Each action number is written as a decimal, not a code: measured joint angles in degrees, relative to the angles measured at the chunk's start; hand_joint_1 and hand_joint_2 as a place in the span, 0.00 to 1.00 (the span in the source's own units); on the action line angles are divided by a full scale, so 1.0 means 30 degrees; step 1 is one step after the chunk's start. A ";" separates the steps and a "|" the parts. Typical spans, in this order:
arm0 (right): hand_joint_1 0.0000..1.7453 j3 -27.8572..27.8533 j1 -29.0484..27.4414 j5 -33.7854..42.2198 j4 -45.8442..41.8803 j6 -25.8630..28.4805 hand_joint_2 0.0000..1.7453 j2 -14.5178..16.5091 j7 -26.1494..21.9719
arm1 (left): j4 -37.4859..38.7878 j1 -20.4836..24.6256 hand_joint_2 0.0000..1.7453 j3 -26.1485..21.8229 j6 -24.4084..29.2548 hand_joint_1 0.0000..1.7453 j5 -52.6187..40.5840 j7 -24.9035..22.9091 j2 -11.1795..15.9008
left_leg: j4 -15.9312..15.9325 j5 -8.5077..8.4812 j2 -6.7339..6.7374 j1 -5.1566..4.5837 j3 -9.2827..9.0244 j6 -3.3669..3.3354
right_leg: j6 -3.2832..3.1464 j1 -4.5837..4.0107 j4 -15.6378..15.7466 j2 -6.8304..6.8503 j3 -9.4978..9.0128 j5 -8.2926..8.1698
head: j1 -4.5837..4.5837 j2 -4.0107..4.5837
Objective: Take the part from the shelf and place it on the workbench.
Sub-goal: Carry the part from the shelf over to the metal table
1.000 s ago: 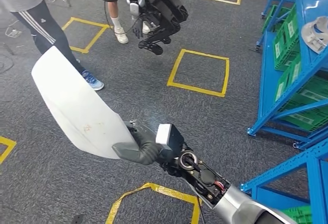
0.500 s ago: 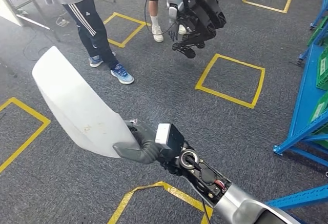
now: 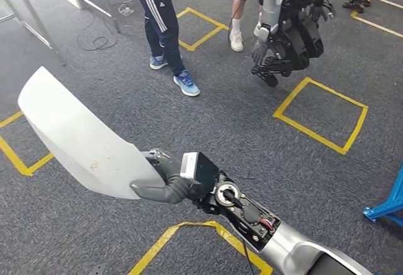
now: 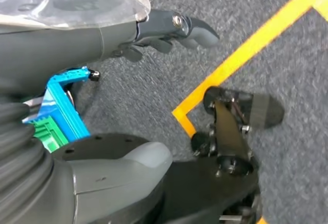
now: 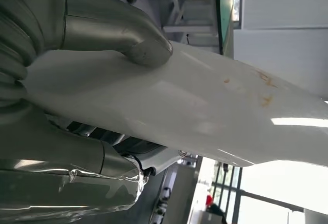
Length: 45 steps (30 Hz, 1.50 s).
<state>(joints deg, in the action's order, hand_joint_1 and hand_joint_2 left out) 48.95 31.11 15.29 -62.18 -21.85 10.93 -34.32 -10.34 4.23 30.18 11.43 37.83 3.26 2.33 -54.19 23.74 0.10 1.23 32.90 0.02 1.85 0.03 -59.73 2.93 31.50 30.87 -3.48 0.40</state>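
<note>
While the right hand reaches forward over the grey carpeted floor, it grips the near end of the long, curved white plastic panel part, its thick grey thumb pressed flat on the glossy upper face and its darker fingers wrapped beneath. The part juts out ahead and to the left of the hand, held in the air above the carpet, with a few small orange-brown marks on its surface. In the right wrist view the panel runs across the picture from the hand outward, clamped between thumb and fingers.

The left hand hangs low over the carpet beside a yellow tape line; its dark fingers are stretched out and hold nothing.

Yellow tape squares mark the floor. A person in dark striped trousers and blue trainers stands ahead, another person in white shoes stands further right, and a second humanoid robot stands near them. A blue shelf foot shows at the right edge.
</note>
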 joint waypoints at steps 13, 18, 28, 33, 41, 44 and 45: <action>1.00 0.0415 -0.0260 -0.0062 -0.0481 0.0785 1.00 -0.0109 0.0514 | 0.0000 -0.0075 1.00 0.0000 -0.0233 0.00 -0.0461 0.0095 -0.0129 | -0.0052 -0.0234 -0.2535 0.0016 0.0404 0.0511 | -0.0700 0.0102 0.1916 -0.1993 -0.0588 -0.1541 | 0.0029 0.0000; 1.00 0.0463 -0.0407 -0.0122 -0.0648 0.0878 1.00 -0.0184 0.0648 | 0.0000 0.0009 1.00 0.0007 -0.0257 0.00 -0.0464 0.0131 -0.0191 | -0.5205 0.2321 -0.0284 -0.0010 0.2825 0.0919 | -0.0990 0.0107 0.2170 -0.0483 -0.0609 -0.1685 | -0.0064 0.0002; 1.00 0.0677 -0.0425 0.0029 -0.0741 0.0455 1.00 -0.0219 0.0357 | 0.0000 -0.0020 1.00 0.0005 -0.0259 0.00 -0.0282 0.0217 -0.0180 | 0.0106 0.0074 0.0671 -0.0108 -0.0186 0.0280 | -0.0320 -0.0084 0.1860 0.1053 -0.0736 -0.1173 | 0.0024 -0.0002; 1.00 0.0650 -0.0518 0.0244 -0.0719 0.0415 1.00 -0.0310 0.0278 | 0.0000 0.0054 1.00 0.0005 -0.0217 0.00 -0.0246 0.0271 -0.0211 | 0.0165 0.0021 0.0173 -0.0019 -0.0171 -0.0099 | 0.0006 0.0059 -0.3509 -0.0881 0.1674 0.1508 | 0.0029 0.0000; 1.00 0.0453 -0.0504 0.0390 -0.0614 0.0887 1.00 -0.0432 0.0304 | 0.0000 0.0084 1.00 0.0005 -0.0386 0.00 -0.0095 0.0801 -0.0257 | 0.0134 0.0304 -0.0604 -0.0126 -0.0220 0.0304 | -0.0503 0.0013 0.1826 -0.1219 -0.0430 -0.1185 | 0.0025 0.0000; 1.00 0.0430 -0.0466 0.0384 -0.0586 0.0932 1.00 -0.0441 0.0297 | 0.0000 0.0051 1.00 0.0004 -0.0428 0.00 -0.0118 0.0858 -0.0251 | -0.0258 0.0528 -0.0500 -0.0062 -0.0136 0.0602 | -0.0864 0.0049 0.1968 -0.1181 -0.0702 -0.1163 | 0.0015 0.0002; 1.00 0.0424 -0.0453 0.0382 -0.0588 0.0949 1.00 -0.0439 0.0297 | 0.0000 0.0059 1.00 0.0005 -0.0434 0.00 -0.0129 0.0858 -0.0253 | -0.1042 0.0832 -0.0403 -0.0055 0.0249 0.0682 | -0.0951 0.0099 0.2031 -0.1155 -0.0868 -0.1135 | 0.0007 0.0002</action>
<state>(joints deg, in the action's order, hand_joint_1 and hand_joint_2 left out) 50.23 29.75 16.44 -63.95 -19.00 9.61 -33.42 -10.34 4.41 30.20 10.13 37.45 5.84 1.57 -57.31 26.23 -1.11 1.06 33.65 2.07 -1.01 0.33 -53.63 -0.54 28.89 27.47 -3.45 0.40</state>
